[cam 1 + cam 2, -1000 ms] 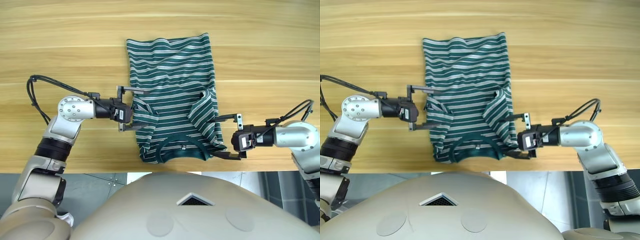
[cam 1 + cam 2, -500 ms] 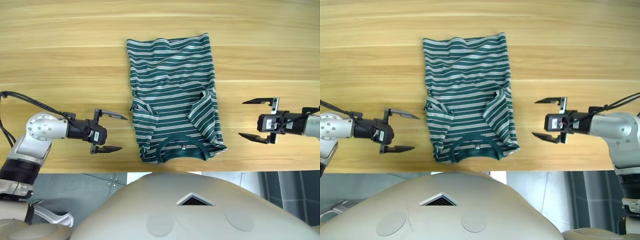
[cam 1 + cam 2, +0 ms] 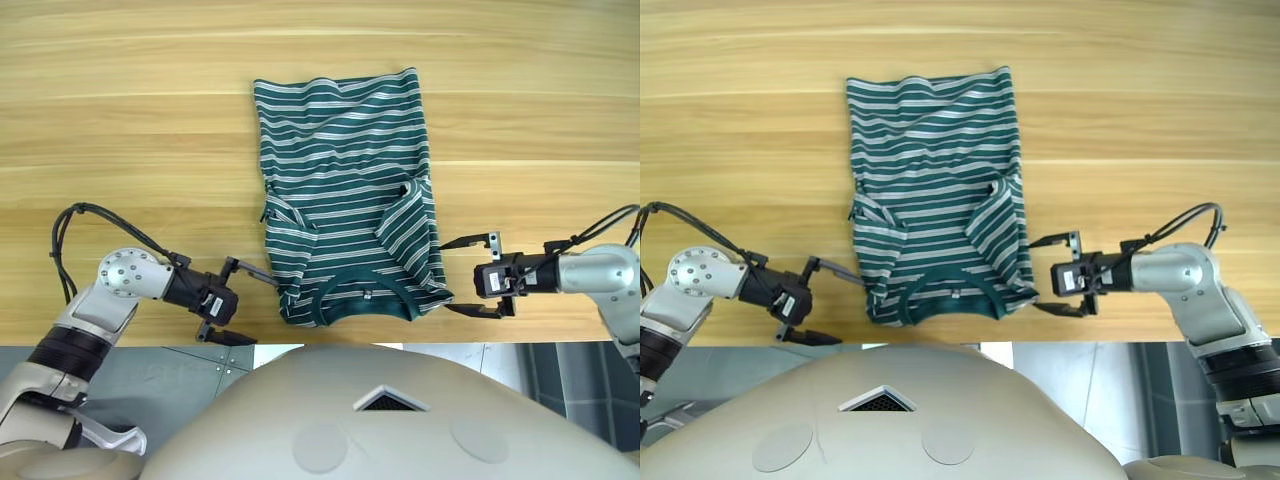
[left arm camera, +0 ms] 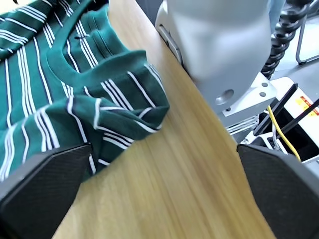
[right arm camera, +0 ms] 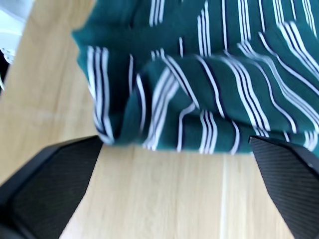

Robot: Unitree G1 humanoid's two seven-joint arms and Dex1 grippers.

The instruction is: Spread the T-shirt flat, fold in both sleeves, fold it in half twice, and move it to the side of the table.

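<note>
Now our left gripper (image 3: 262,311) and right gripper (image 3: 445,276) are back beside the T-shirt (image 3: 345,190), fingers (image 3: 252,272) wide, seemingly ready for halving.

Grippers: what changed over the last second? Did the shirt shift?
Both were at the folded-in sleeves, drew outward clear of the T-shirt, then came back in nearer the robot. Now the left gripper sits open at the shirt's near left corner and the right gripper sits open at its near right corner. Neither has closed on cloth. The T-shirt lies unchanged on the table, sleeves folded in.
</note>
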